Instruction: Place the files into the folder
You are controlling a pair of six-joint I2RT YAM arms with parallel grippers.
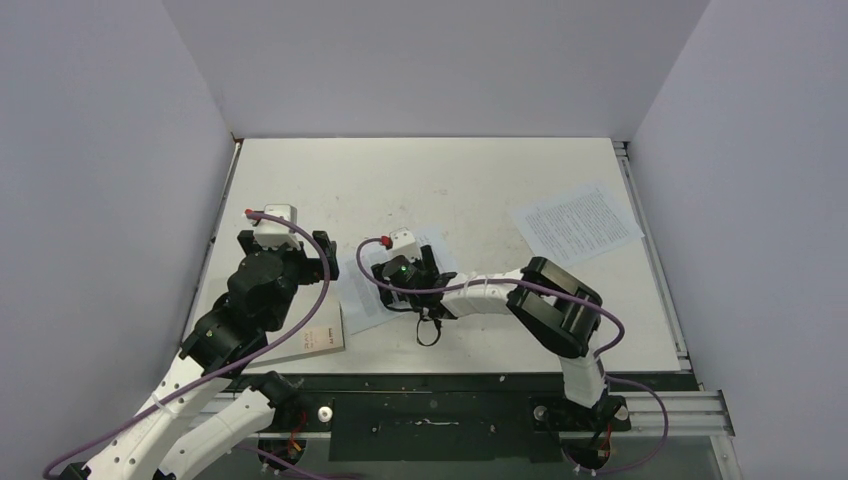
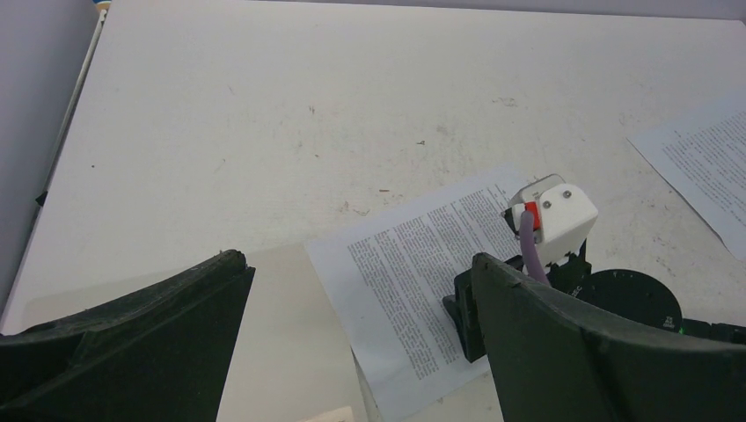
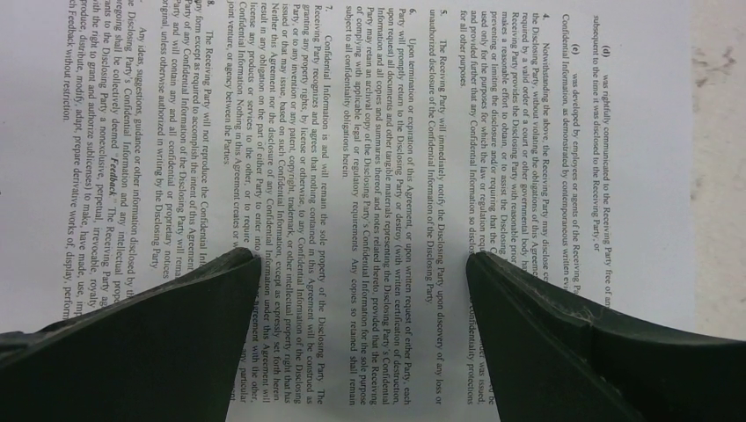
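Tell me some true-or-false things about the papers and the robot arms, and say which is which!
1. A middle sheet and a far sheet lie on the table. True.
2. The right tool is shut on a sheet. False: it is open, over the middle sheet.
3. Both sheets are inside the folder. False: both lie outside it.
4. The left tool is open and holds nothing. True.
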